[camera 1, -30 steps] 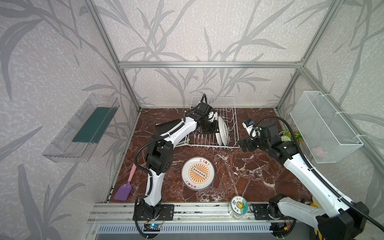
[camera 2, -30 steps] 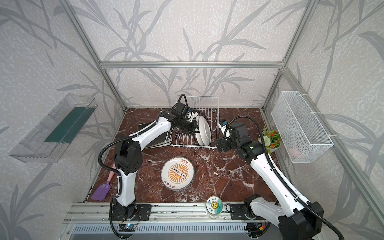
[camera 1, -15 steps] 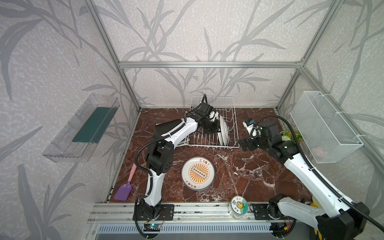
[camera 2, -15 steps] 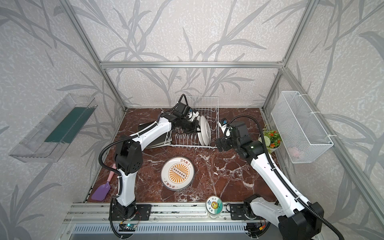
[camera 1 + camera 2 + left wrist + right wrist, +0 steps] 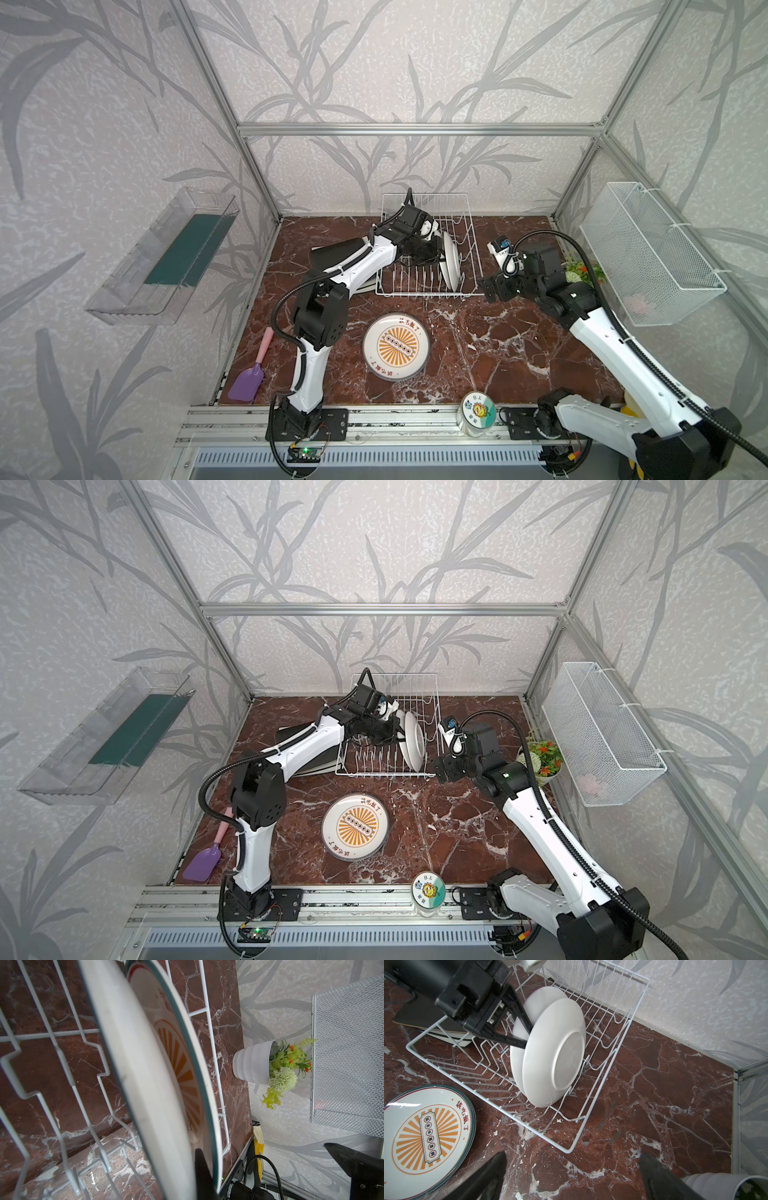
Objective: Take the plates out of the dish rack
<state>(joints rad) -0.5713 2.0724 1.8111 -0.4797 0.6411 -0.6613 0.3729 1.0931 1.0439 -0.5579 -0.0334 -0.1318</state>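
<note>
The flat sunburst plate [image 5: 425, 1132] reads 該吃飯了 in red; the jar lid [image 5: 478, 409] reads 日上.

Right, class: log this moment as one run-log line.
step: grasp in dish rack | left fingers: shut on rim of left upright round plate | right fingers: open, empty, beside rack | out: sunburst plate, flat

- The dish rack [image 5: 415, 294] stands at the back of the marble table [image 5: 498, 357], with two standing plates [image 5: 451, 262] in its right part.
- The left gripper [image 5: 437, 252] is closed at their rim.
- The right gripper [image 5: 487, 287] has its jaws wide apart, just beside the rack's right front corner.
- A sunburst plate [image 5: 396, 345] lies flat before the rack.
</note>
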